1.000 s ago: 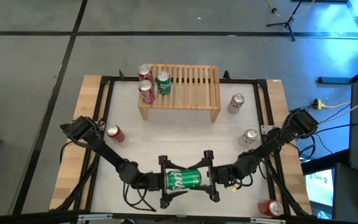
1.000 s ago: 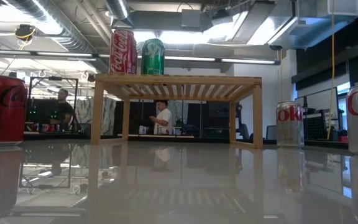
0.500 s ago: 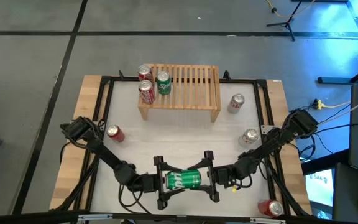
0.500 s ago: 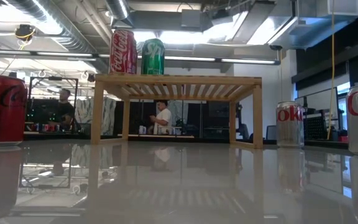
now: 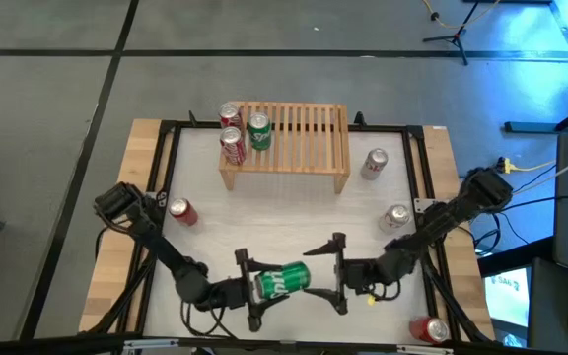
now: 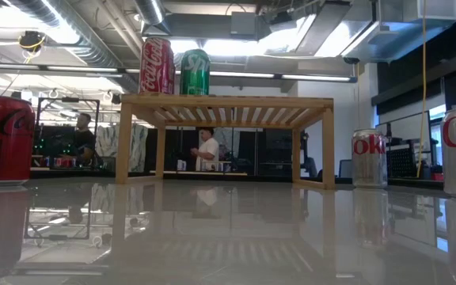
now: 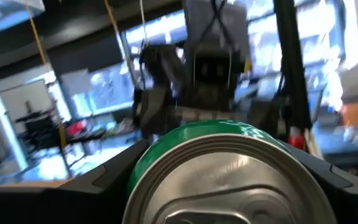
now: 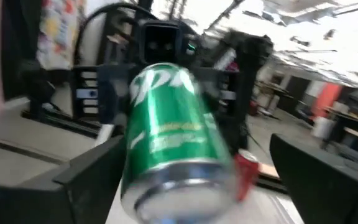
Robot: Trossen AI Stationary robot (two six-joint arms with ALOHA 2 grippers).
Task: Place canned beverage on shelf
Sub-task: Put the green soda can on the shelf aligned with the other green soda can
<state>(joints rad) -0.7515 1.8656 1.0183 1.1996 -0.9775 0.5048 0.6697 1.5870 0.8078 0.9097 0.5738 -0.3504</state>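
The green Sprite can [image 5: 282,280] (lying sideways) now sits clamped in the left gripper [image 5: 249,288], tilted; the right gripper [image 5: 337,273] has released it, jaws spread, pulled back.

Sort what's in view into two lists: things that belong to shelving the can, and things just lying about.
Job in hand:
- green can, lying sideways in the left gripper
- right gripper, open beside the can
- shelf, with three cans on it already

Lying about:
- red can by the left arm
- two silver cans on the right
- red can at the near right corner
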